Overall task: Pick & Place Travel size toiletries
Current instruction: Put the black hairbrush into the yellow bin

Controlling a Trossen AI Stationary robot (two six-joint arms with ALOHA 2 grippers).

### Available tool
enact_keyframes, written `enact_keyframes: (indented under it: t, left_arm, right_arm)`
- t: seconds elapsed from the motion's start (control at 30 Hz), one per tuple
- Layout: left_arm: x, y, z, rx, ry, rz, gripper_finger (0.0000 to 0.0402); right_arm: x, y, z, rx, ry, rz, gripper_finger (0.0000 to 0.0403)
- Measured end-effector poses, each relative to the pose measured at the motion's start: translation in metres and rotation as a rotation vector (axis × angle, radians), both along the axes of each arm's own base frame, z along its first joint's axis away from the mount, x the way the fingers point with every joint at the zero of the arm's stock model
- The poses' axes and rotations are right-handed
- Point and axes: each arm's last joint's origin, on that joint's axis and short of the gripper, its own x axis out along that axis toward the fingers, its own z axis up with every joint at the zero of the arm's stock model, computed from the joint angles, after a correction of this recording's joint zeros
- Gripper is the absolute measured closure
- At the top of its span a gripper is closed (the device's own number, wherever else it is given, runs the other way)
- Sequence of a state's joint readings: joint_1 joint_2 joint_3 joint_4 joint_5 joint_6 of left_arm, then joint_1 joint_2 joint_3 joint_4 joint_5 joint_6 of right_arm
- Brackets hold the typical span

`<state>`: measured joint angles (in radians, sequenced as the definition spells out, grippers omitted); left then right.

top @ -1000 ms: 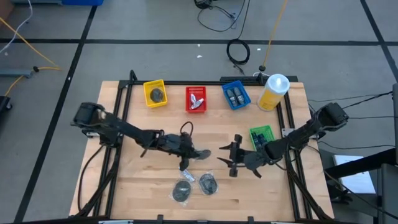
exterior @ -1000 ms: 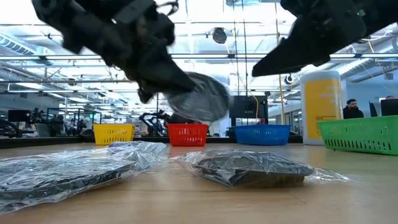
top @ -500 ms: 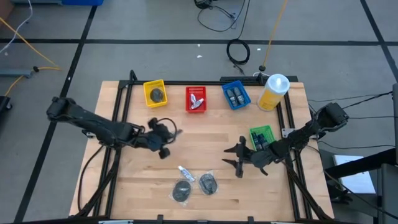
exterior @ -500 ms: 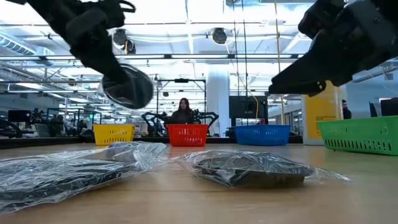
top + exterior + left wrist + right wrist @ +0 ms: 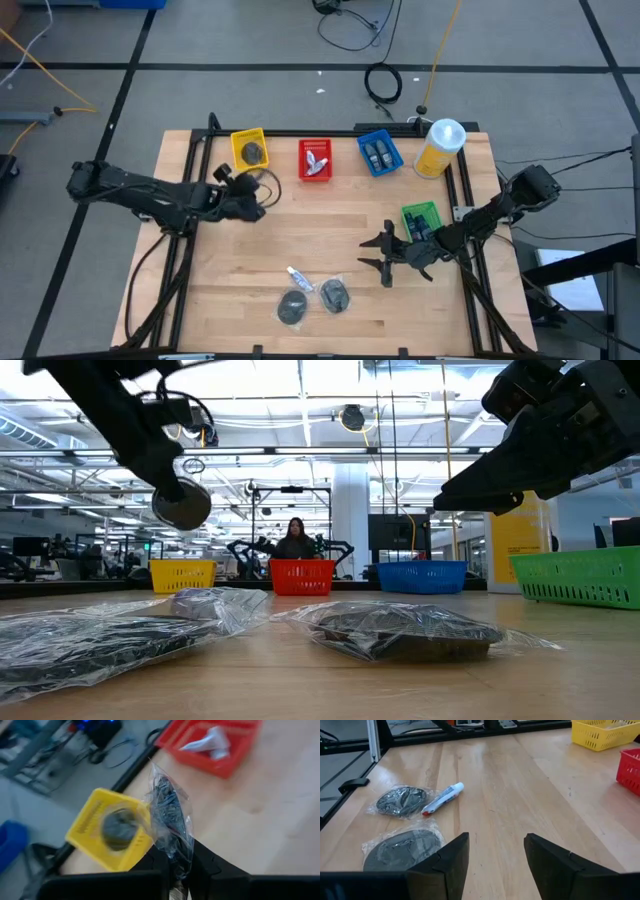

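left gripper (image 5: pixel 250 203) clamped on bagged puck (image 5: pixel 169 822) near yellow basket (image 5: pixel 249 150); right gripper (image 5: pixel 378 255) agape, low

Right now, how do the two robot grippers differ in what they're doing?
The left gripper is pinched shut on a bagged puck, carried in the air near the yellow basket; the right gripper is open and empty, by the green basket. Both are dark, two-fingered and off the table.
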<state>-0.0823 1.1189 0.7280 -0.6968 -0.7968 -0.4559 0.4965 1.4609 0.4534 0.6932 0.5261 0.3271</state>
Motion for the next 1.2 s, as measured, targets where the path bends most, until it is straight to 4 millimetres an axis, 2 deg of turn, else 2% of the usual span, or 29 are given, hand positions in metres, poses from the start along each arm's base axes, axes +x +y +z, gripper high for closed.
enact_keyframes:
  t: [0.17, 0.33, 0.43, 0.63, 0.8, 1.0, 1.2]
  left_arm:
    - [-0.003, 0.032, 0.0, 0.06, 0.068, 0.123, 0.039]
    - [-0.006, 0.066, -0.002, 0.031, 0.109, 0.198, 0.0357]
    - [-0.004, 0.084, -0.004, 0.011, 0.113, 0.206, 0.0351]
    - [0.003, 0.113, -0.015, 0.014, 0.134, 0.228, 0.0375]
    - [0.002, 0.131, -0.029, -0.003, 0.184, 0.281, 0.0381]
    - [-0.001, 0.145, -0.045, -0.046, 0.244, 0.33, 0.0344]
    - [0.003, 0.148, -0.056, -0.12, 0.27, 0.267, 0.0318]
  right_arm:
    - [0.002, -0.004, 0.0, 0.0, -0.001, -0.017, 0.0223]
    - [0.004, -0.007, 0.001, 0.007, -0.013, -0.034, 0.0224]
    - [0.005, -0.009, 0.001, 0.005, -0.013, -0.041, 0.0226]
    - [0.005, -0.011, 0.001, 0.007, -0.013, -0.047, 0.0227]
    - [0.005, -0.01, 0.001, 0.009, -0.013, -0.045, 0.0227]
    - [0.005, -0.01, 0.001, 0.008, -0.012, -0.045, 0.0229]
    - [0.005, -0.01, 0.001, 0.009, -0.013, -0.045, 0.023]
